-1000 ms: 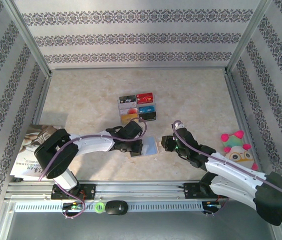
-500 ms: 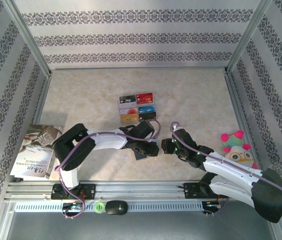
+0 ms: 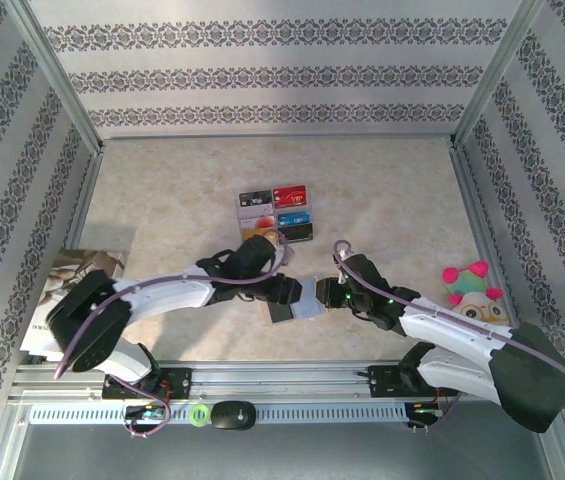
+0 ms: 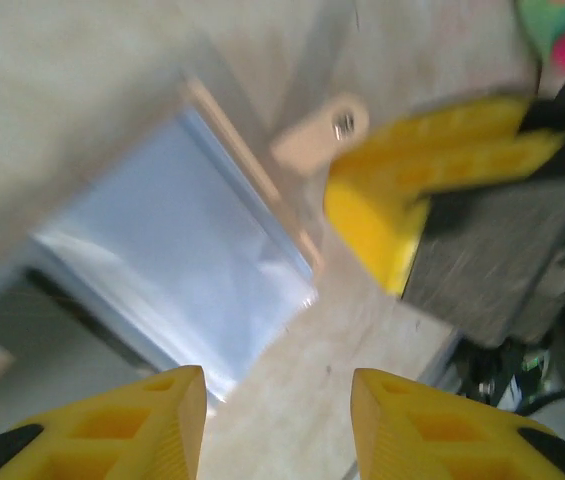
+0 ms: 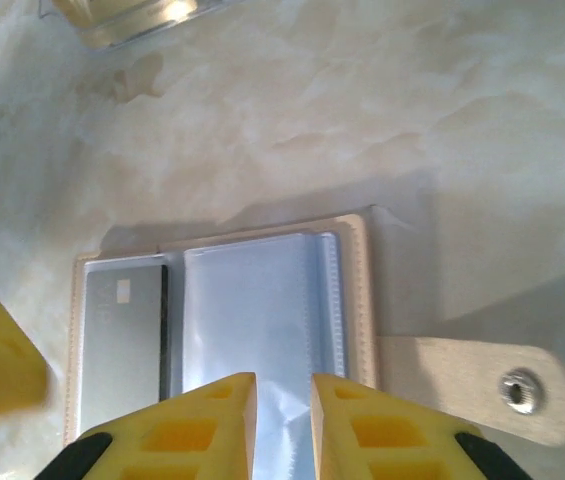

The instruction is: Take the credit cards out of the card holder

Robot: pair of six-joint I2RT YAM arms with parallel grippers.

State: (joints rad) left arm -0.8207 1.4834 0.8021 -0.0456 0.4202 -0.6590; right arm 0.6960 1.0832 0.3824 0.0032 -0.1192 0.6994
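Your right gripper, jaws narrow, is covering the card holder edge, and whether it's gripping is unclear. Your left gripper is hovering blurred, jaws apart.

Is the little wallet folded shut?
No, the card holder lies spread open, inside facing up, with its strap tab sticking out to one side.

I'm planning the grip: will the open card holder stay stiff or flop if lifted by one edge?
Likely floppy: the card holder lies folded open, with thin clear sleeves that look wrinkled. Probably light and flat, so it may slide on the smooth table when pushed. Its strap tab would likely dangle.
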